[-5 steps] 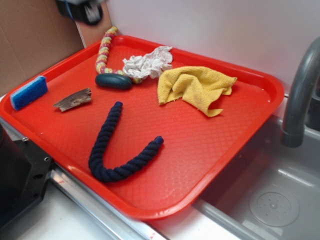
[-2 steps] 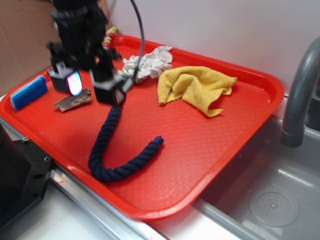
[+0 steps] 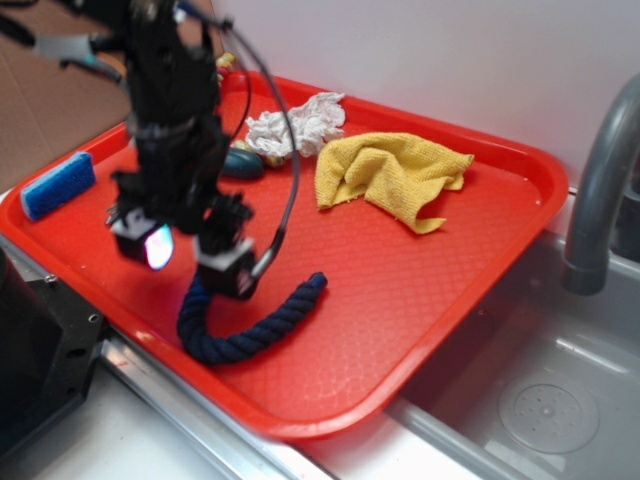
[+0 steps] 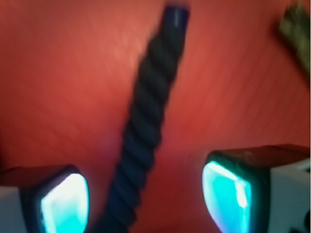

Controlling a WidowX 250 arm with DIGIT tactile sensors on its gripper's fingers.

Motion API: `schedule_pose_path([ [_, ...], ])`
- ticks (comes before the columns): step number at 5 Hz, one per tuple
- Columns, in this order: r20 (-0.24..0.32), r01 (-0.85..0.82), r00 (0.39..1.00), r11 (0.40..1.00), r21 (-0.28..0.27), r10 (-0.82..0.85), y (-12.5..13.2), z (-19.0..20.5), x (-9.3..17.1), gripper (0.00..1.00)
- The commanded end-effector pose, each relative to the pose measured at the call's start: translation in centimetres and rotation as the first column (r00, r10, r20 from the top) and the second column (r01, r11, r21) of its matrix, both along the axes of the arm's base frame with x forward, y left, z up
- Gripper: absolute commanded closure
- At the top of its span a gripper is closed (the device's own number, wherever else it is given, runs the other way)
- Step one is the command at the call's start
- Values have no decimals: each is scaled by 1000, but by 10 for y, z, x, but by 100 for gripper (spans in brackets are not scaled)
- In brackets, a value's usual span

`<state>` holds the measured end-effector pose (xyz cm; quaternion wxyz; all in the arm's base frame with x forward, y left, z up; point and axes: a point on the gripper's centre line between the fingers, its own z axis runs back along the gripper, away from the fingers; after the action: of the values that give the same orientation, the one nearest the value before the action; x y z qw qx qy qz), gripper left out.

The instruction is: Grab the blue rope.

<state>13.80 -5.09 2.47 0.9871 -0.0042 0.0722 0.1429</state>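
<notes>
- The blue rope (image 3: 262,322) lies in a loose U on the red tray (image 3: 430,300), near the tray's front edge; its bend sits closest to that edge and one blunt end points toward the tray's middle.
- The gripper (image 3: 192,258) hangs over the left arm of the U, its fingers pointing down at the tray, which I judge to be a line-up for a top-down pinch across the rope's width.
- The fingers are spread wide and hold nothing (both lit pads show clear gaps to the rope in the wrist view).
- In the wrist view the rope (image 4: 146,121) runs up between the two pads, nearer the left pad (image 4: 65,204) than the right pad (image 4: 228,194), so the grasp is roughly centred but not exactly.
- I cannot tell from the blurred pictures how far above the rope the fingertips are; no contact shows.
- The rest sits along the back half of the tray and well apart from the rope: a yellow cloth (image 3: 395,175), a white rag (image 3: 295,122), a dark oval object (image 3: 243,163) partly behind the arm, and a blue sponge (image 3: 57,184) at the left edge.
- The straddled stretch looks straight and free of clutter, a sensible place to close.
</notes>
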Motion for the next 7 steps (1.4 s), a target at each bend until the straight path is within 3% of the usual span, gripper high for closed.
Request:
schedule_pose_path([
  [1,37,-7,999,1000,-7,7,-6,-4,-4,100],
  [3,32,19,999,1000,13,-19,-8,-9,-18,100],
  [4,47,153,987,987,-48,-151,-9,9,-2,100],
  [5,200,383,908,923,-42,-368,1,60,38,100],
  [6,294,433,860,901,13,-417,16,114,47,100],
  [7,279,395,873,916,73,-399,27,165,39,100],
])
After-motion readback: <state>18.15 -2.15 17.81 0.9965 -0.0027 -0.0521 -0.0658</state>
